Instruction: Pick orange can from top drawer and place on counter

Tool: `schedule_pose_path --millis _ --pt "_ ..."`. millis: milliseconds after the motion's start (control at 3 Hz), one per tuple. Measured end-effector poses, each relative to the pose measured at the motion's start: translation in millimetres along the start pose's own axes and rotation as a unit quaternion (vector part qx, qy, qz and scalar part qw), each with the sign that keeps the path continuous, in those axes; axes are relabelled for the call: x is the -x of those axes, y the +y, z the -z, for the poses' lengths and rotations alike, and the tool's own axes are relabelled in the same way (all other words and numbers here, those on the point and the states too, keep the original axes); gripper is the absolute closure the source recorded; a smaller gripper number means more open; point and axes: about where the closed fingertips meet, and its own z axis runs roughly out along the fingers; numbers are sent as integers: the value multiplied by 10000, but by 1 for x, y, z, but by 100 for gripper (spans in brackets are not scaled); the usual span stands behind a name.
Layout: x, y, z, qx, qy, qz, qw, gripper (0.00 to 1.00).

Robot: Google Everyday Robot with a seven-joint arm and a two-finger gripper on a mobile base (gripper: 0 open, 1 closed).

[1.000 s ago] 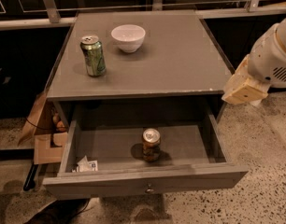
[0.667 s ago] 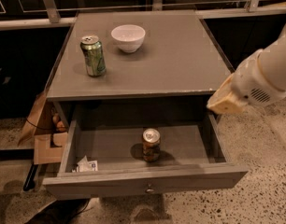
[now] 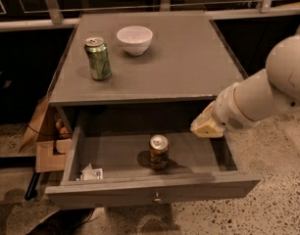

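The orange can [image 3: 159,152] stands upright in the middle of the open top drawer [image 3: 155,189], its silver top facing up. The counter [image 3: 189,62] is the grey top of the cabinet above it. My gripper [image 3: 207,125] is at the end of the white arm coming in from the right. It hangs over the right part of the drawer, to the right of the can and a little above it, apart from it.
A green can [image 3: 98,58] and a white bowl [image 3: 134,39] stand on the counter at the back left. A small white packet [image 3: 91,173] lies in the drawer's left front corner. A cardboard box [image 3: 44,141] sits on the floor to the left.
My arm has moved left and down, from beside the cabinet's right edge to over the right part of the open drawer. The can has not moved.
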Motion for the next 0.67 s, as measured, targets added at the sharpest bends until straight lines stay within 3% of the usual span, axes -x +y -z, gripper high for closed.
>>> schedule_pose_path --millis 333,667 --pt "1 20 -46 296 -167 139 9993 100" --pt "1 20 -46 296 -167 139 9993 100"
